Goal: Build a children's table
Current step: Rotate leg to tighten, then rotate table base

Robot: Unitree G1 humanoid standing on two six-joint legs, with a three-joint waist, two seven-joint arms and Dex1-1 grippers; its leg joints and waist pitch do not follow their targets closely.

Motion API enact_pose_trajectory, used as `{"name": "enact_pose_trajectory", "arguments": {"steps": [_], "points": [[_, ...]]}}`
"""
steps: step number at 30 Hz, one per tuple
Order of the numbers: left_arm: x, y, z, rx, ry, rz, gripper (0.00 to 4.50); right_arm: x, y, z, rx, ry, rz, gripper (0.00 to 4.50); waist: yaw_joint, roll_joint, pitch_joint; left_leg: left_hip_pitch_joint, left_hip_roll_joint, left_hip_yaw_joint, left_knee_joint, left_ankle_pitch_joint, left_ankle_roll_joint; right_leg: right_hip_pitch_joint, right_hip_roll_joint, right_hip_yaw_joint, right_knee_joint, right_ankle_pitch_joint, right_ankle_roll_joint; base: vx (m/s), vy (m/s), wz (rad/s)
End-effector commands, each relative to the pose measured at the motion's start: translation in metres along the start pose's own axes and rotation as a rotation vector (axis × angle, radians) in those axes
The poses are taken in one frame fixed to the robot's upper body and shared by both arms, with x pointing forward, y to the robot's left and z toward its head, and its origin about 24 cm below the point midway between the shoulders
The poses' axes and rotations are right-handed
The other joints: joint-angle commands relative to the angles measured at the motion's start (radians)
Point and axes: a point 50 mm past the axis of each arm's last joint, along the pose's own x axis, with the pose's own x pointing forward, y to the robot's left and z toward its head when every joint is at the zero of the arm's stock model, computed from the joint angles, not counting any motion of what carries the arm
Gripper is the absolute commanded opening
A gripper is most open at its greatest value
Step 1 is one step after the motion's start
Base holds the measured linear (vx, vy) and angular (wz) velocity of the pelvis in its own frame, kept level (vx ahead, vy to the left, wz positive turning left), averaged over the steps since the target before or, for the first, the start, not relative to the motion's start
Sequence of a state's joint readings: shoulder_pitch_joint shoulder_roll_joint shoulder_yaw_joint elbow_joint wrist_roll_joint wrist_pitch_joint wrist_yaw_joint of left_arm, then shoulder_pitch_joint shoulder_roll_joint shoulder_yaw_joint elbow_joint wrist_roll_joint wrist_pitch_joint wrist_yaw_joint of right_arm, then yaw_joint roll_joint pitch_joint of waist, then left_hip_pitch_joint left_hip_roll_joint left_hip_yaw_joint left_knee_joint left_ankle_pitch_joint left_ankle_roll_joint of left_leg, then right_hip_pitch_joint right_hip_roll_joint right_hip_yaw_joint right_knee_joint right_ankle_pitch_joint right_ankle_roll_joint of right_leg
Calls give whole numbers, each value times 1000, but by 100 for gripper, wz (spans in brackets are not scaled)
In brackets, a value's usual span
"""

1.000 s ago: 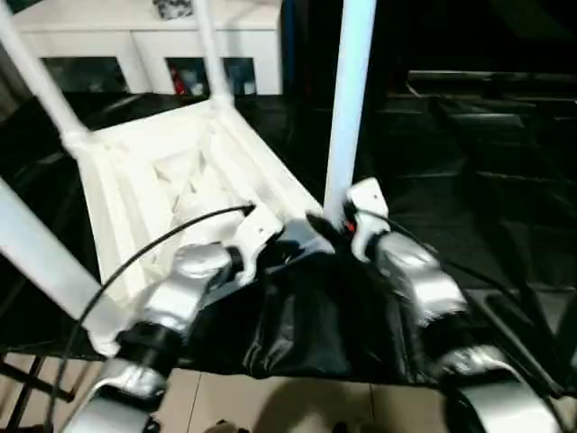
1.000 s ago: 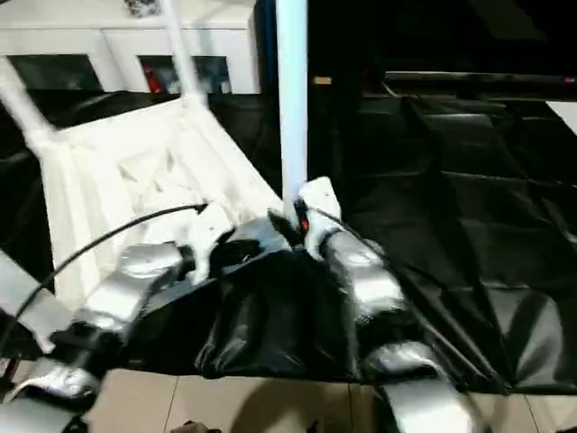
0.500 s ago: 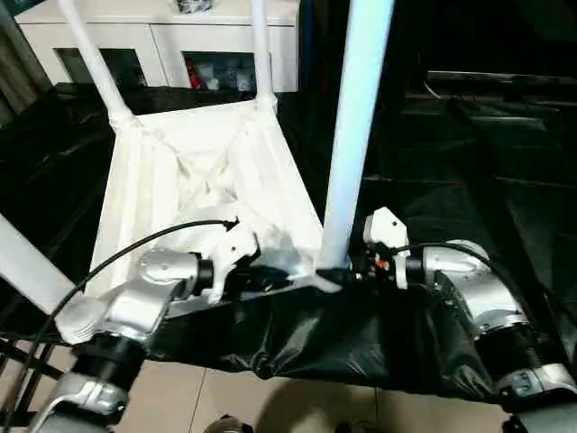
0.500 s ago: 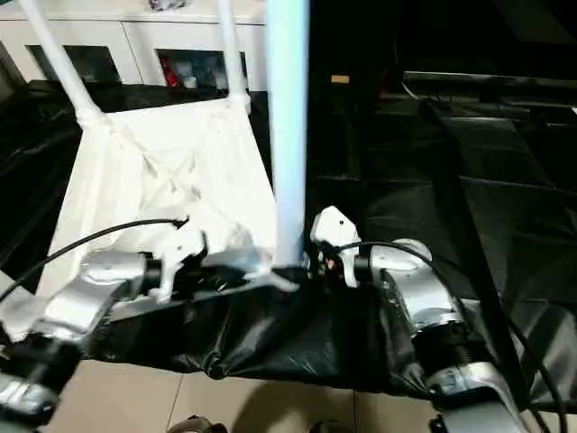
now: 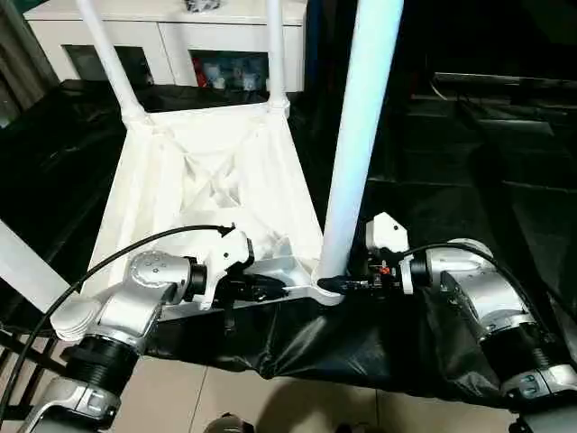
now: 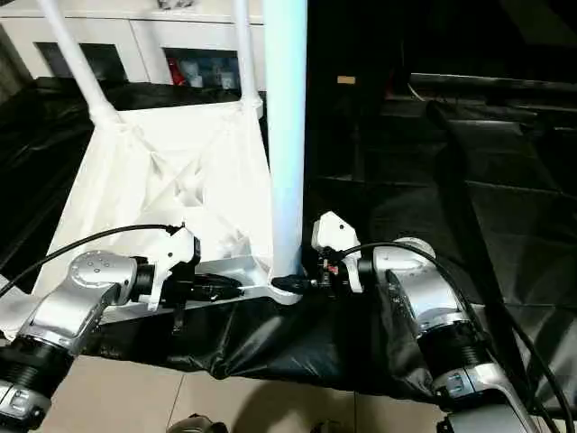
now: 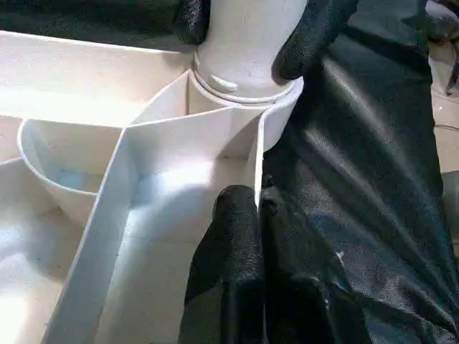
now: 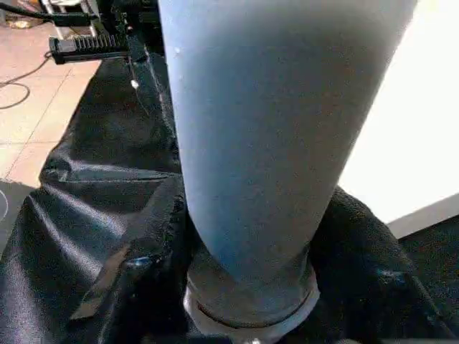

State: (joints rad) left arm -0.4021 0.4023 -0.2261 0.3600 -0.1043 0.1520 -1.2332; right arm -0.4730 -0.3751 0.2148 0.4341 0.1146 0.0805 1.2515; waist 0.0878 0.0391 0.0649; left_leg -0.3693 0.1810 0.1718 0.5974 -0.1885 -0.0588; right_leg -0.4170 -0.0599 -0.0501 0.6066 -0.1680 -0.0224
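The white tabletop lies upside down on a black sheet, ribbed underside up. Two far legs stand in its back corner sockets, and another leg crosses the left edge. The near right leg stands upright in its corner socket. My left gripper is shut on the tabletop's near rim, one finger inside the wall. My right gripper is shut on the near right leg's base; its fingers flank the leg in the left wrist view.
A white cabinet with glass doors stands behind the tabletop. The black sheet covers the surface to the right and hangs over the near edge. Tiled floor lies below. A black cable loops over my left forearm.
The whole picture has shifted and steadied as the camera moved. Both grippers keep their holds; the near right leg still stands upright in its socket.
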Motion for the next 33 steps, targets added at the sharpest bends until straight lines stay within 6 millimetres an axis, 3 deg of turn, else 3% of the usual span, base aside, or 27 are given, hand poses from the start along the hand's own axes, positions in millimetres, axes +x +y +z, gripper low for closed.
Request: {"name": "enact_pose_trajectory", "arguments": {"steps": [1,5,8,9,12,13,15,16,18,20,23,24,25,26,29,30,31,33], "points": [[-3,5,35,107,-136,23,0,18,20,-13,45,48,167,208,-2,-12,-73,6,44,-7,-64,-164,76,59,-73,42,-71,-240,-218,0,0,0],[1,7,37,97,-149,69,0,23,24,-15,69,18,138,205,0,-11,-72,6,45,-8,-65,-165,76,58,-74,42,-71,-239,-216,0,0,0],[14,11,41,85,-165,157,0,36,20,-20,110,9,-16,205,-3,-7,-69,7,44,-8,-66,-184,66,56,-73,42,-77,-264,-212,0,0,0],[14,11,41,85,-165,157,0,36,20,-20,110,9,-16,205,-7,-4,-66,8,43,-10,-70,-203,55,56,-73,42,-82,-298,-202,0,0,0],[39,11,48,57,-203,236,0,57,16,-26,173,10,-230,204,-25,-3,-58,8,38,-15,-78,-266,16,55,-72,37,-94,-418,-164,0,0,0],[47,12,50,40,-212,266,0,63,15,-26,191,-1,-278,204,-34,-6,-57,17,35,-16,-77,-303,6,51,-73,35,-101,-491,-141,0,0,0],[58,13,55,8,-228,319,0,73,14,-25,235,-17,-351,203,-44,-9,-54,21,29,-18,-75,-323,10,50,-76,36,-112,-560,-114,0,0,0],[63,13,56,-6,-228,342,0,78,13,-24,254,-21,-400,203,-49,-4,-52,24,30,-19,-76,-331,14,44,-74,37,-116,-579,-103,0,0,0],[72,12,58,-18,-220,377,0,88,8,-21,306,-34,-514,202,-60,-6,-54,19,25,-23,-77,-336,14,48,-75,32,-118,-613,-87,0,0,0],[76,14,58,-28,-209,423,0,93,4,-20,358,-33,-588,202,-63,-2,-56,14,27,-26,-80,-325,19,50,-76,30,-120,-605,-77,0,0,0],[78,15,58,-20,-197,455,0,97,3,-17,351,-29,-616,202,-65,-1,-59,15,31,-25,-83,-324,25,48,-73,31,-117,-534,-98,0,0,0],[79,14,57,0,-190,457,0,99,2,-14,322,-40,-624,236,-62,1,-61,19,32,-23,-82,-328,27,47,-74,33,-117,-512,-106,0,0,0],[79,13,56,18,-181,449,0,96,0,-12,327,-62,-627,257,-65,-5,-63,16,32,-22,-82,-326,32,50,-74,34,-114,-490,-115,0,0,0],[79,13,56,20,-180,448,0,96,-1,-12,330,-66,-628,271,-63,-3,-64,15,33,-22,-82,-321,34,51,-75,35,-112,-480,-118,0,0,0],[77,13,53,29,-172,447,0,88,-6,-11,345,-94,-638,283,-63,-3,-66,14,33,-19,-81,-314,38,52,-76,38,-110,-459,-132,0,0,0],[75,14,52,30,-171,450,0,83,-7,-12,332,-90,-635,283,-63,-8,-66,16,34,-17,-81,-309,39,51,-75,38,-110,-456,-133,0,0,0],[74,14,51,32,-170,452,0,79,-8,-12,323,-86,-633,312,-62,-5,-65,16,34,-18,-81,-307,40,51,-75,38,-109,-455,-136,0,0,0],[71,16,50,34,-170,458,0,63,-10,-16,295,-83,-619,312,-60,-8,-66,17,35,-16,-80,-305,45,52,-74,38,-109,-451,-135,0,0,0]]}}
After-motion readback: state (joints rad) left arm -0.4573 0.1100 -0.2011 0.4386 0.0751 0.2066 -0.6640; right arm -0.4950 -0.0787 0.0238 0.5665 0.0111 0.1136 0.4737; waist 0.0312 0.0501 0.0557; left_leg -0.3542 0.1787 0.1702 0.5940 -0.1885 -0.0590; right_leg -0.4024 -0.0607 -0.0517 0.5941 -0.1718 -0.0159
